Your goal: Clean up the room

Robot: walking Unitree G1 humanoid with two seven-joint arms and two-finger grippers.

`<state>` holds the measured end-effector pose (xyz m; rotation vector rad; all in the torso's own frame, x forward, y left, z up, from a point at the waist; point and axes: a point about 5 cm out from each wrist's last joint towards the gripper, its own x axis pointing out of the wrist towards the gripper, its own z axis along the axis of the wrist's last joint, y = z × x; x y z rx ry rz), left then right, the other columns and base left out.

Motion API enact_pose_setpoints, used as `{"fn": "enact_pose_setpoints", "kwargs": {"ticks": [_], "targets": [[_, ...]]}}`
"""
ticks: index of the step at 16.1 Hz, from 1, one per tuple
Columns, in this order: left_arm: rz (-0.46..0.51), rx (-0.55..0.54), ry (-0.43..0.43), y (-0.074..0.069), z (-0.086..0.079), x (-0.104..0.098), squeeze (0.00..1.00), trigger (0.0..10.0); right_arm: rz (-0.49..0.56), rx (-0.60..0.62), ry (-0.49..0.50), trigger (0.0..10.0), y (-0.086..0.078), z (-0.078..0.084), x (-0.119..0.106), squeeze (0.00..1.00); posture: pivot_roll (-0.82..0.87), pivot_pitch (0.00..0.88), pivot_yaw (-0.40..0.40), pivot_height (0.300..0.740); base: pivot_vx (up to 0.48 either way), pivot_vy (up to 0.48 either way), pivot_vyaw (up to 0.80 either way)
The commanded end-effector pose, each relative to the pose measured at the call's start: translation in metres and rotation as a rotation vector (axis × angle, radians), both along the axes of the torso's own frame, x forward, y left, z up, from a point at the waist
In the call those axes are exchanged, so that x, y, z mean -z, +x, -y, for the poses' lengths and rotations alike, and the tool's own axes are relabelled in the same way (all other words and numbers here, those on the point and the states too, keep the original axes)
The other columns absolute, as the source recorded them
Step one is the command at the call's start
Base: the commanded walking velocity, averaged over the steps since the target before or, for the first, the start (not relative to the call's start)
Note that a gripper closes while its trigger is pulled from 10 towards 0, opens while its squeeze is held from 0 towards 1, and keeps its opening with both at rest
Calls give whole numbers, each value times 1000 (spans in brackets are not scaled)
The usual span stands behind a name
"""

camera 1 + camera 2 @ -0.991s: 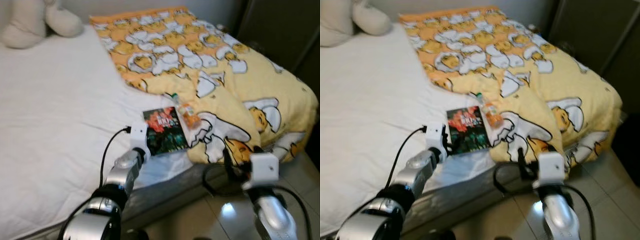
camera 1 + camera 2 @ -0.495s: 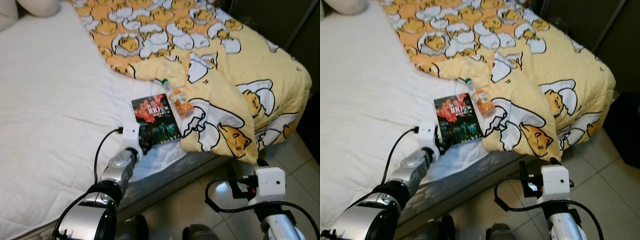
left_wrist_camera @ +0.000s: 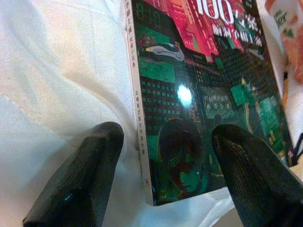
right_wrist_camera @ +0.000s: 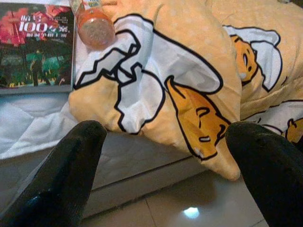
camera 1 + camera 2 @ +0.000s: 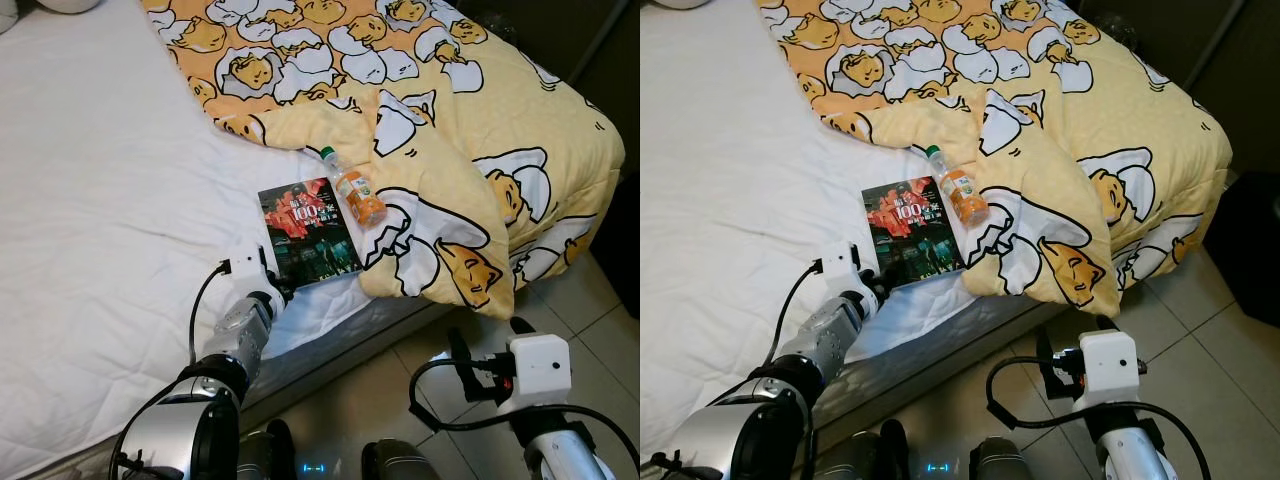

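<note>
A book [image 5: 308, 236] with a red and green cover lies flat on the white sheet near the bed's front edge. My left gripper [image 3: 163, 163] is open at the book's near corner, one finger [image 3: 80, 175] on the sheet beside the spine, the other finger [image 3: 251, 175] over the cover [image 3: 189, 85]. A small orange drink bottle [image 5: 357, 194] lies against the book's far right side, at the edge of the yellow duvet [image 5: 470, 150]. My right gripper [image 4: 161, 165] is open, high over the floor in front of the bed, pointing at the duvet's hanging corner [image 4: 189, 109].
The white mattress [image 5: 110, 200] spreads to the left. The yellow egg-print duvet covers the right half of the bed and hangs over its front edge. Beige tiled floor [image 5: 1200, 330] lies right of the bed, with dark furniture [image 5: 1250, 120] beyond it.
The camera has tilted further down and the whole picture has shifted. My left gripper has closed in on the book's near corner. My right arm is still above the bed's height.
</note>
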<state>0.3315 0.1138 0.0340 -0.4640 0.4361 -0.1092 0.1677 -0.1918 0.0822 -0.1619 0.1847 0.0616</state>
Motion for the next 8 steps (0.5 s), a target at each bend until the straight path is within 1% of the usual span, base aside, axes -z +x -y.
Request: {"fn": "enact_pose_setpoints", "kwargs": {"ticks": [1,3,5,6,7,8], "targets": [[-27,8,-30,-3,4,4,0,10000,-4,7,11,10000,-3,1,-2,0,-290,208,29,736,0,0,0],[-27,59,-11,-4,13,4,0,10000,-12,8,14,10000,-4,-1,-1,0,-293,210,30,736,0,0,0],[-37,102,26,-6,20,6,0,10000,-15,7,16,10000,-4,-1,-1,0,-290,213,30,736,0,0,0],[-52,122,29,-8,24,8,0,10000,-16,7,17,10000,-3,-2,-1,0,-290,214,30,736,0,0,0],[-70,133,4,-10,28,10,0,10000,-17,7,19,10000,-3,-2,-1,0,-289,215,30,736,0,0,0],[-83,138,-15,-12,31,12,0,9255,-17,7,19,10000,-3,-2,-1,0,-288,216,30,736,0,0,0]]}}
